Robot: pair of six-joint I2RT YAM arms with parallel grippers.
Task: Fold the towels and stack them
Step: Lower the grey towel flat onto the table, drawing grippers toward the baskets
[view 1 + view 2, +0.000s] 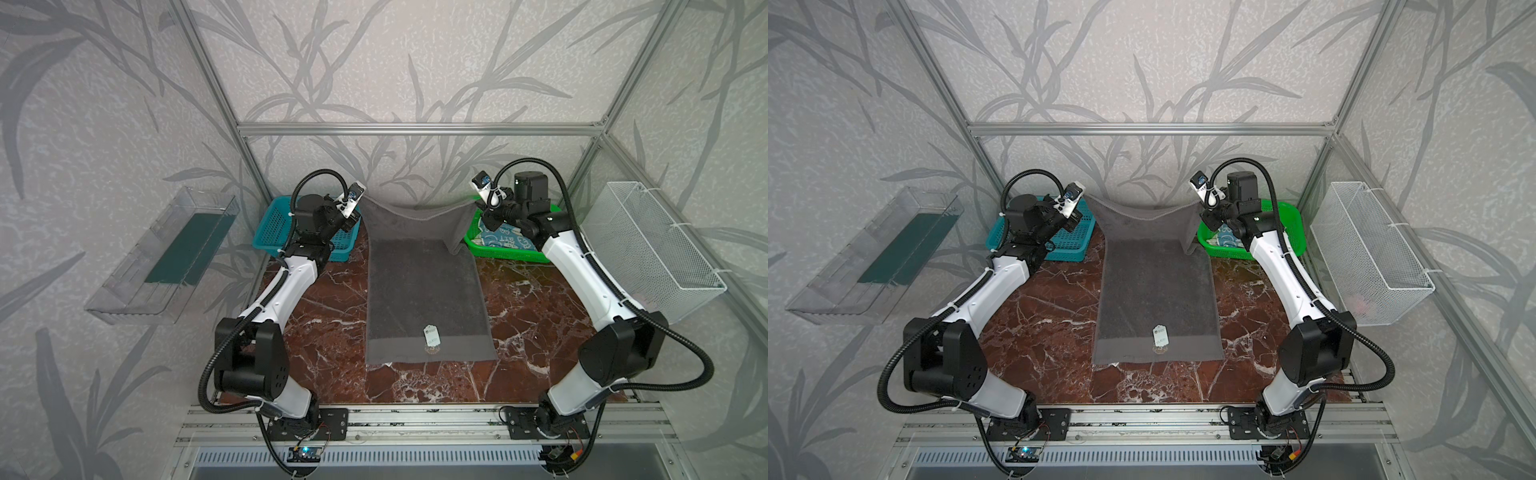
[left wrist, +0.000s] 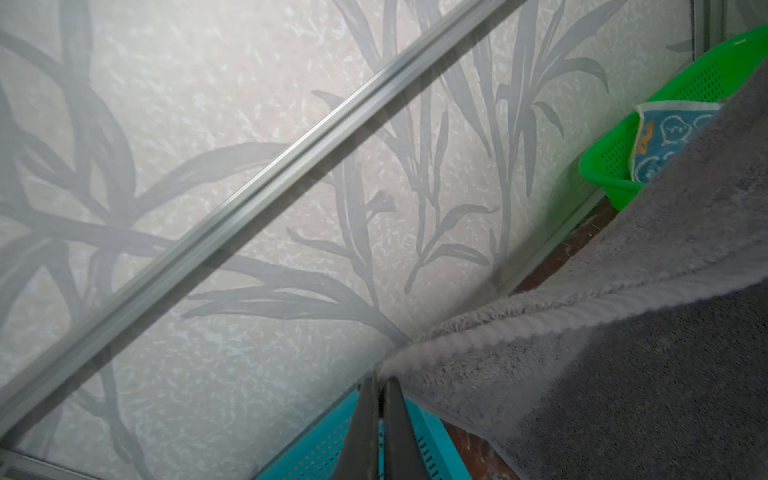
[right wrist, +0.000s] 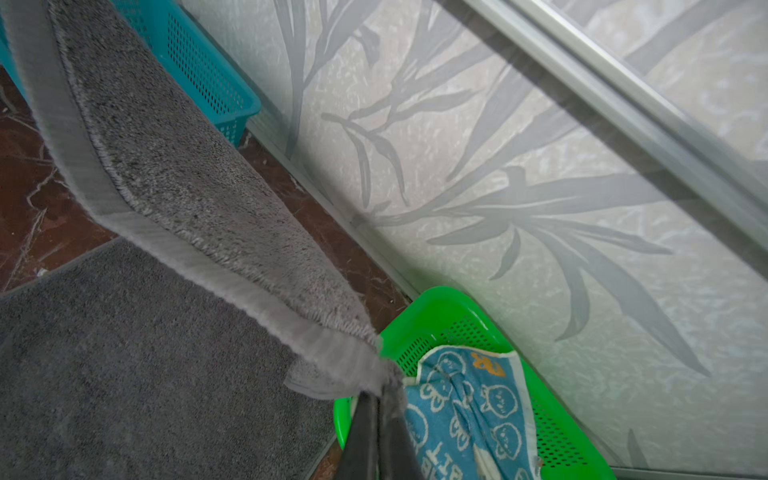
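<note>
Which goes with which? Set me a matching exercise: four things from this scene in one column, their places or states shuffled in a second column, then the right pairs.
Column 1
1. dark grey towel
2. teal-blue bunny towel
3. white tag
4. teal basket

Column 2
A. stands at the far left corner of the table
B. lies in the green basket
C. far corners pinched and raised by the left gripper and the right gripper
D. rests on the near end of the dark grey towel

Pairs: 1-C, 2-B, 3-D, 4-A
</note>
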